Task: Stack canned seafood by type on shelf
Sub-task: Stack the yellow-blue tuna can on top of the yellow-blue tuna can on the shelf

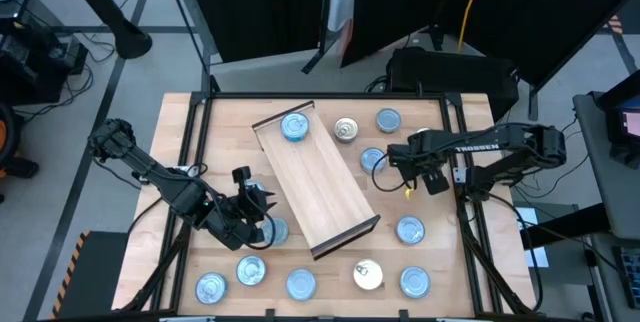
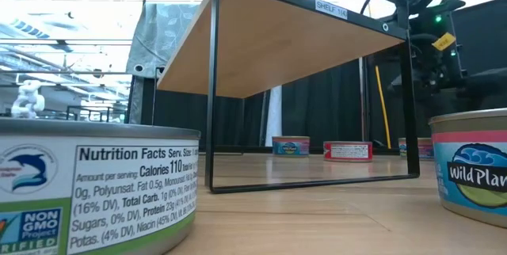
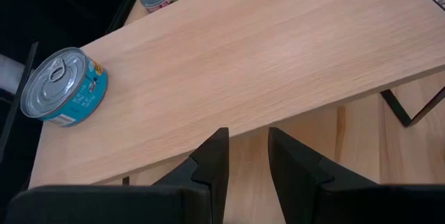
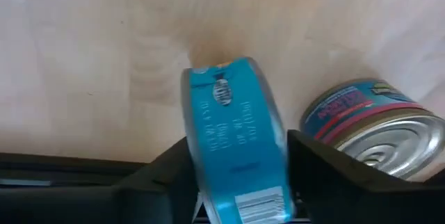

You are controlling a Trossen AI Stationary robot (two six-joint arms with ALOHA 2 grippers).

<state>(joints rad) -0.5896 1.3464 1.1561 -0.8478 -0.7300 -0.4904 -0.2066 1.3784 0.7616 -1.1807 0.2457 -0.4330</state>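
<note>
The shelf (image 1: 318, 184) stands slantwise in the middle of the table on thin dark legs (image 2: 211, 97). One light-blue tin (image 1: 294, 127) lies flat at its far end and also shows in the left wrist view (image 3: 64, 88). Other tins lie flat on the table around the shelf. My left gripper (image 1: 262, 203) is open and empty at the shelf's near-left long edge (image 3: 248, 160). My right gripper (image 1: 392, 159), right of the shelf, is shut on a light-blue tin (image 4: 233, 133). A tin with a pink and blue label (image 4: 372, 126) lies beside it. My right gripper pinches the light-blue tin between its two fingers (image 4: 313, 175), one on each flat face. The tin stands on edge in the hold, its curved label wall (image 4: 229, 113) facing the camera. Whether it is clear of the wood below, I cannot tell.
Several tins lie along the table's near edge (image 1: 301, 283), among them a gold-topped one (image 1: 368, 275). Three more lie beyond the shelf's far right (image 1: 346, 129). One lies by my left gripper (image 1: 276, 230). A dark frame (image 1: 196, 142) borders the table.
</note>
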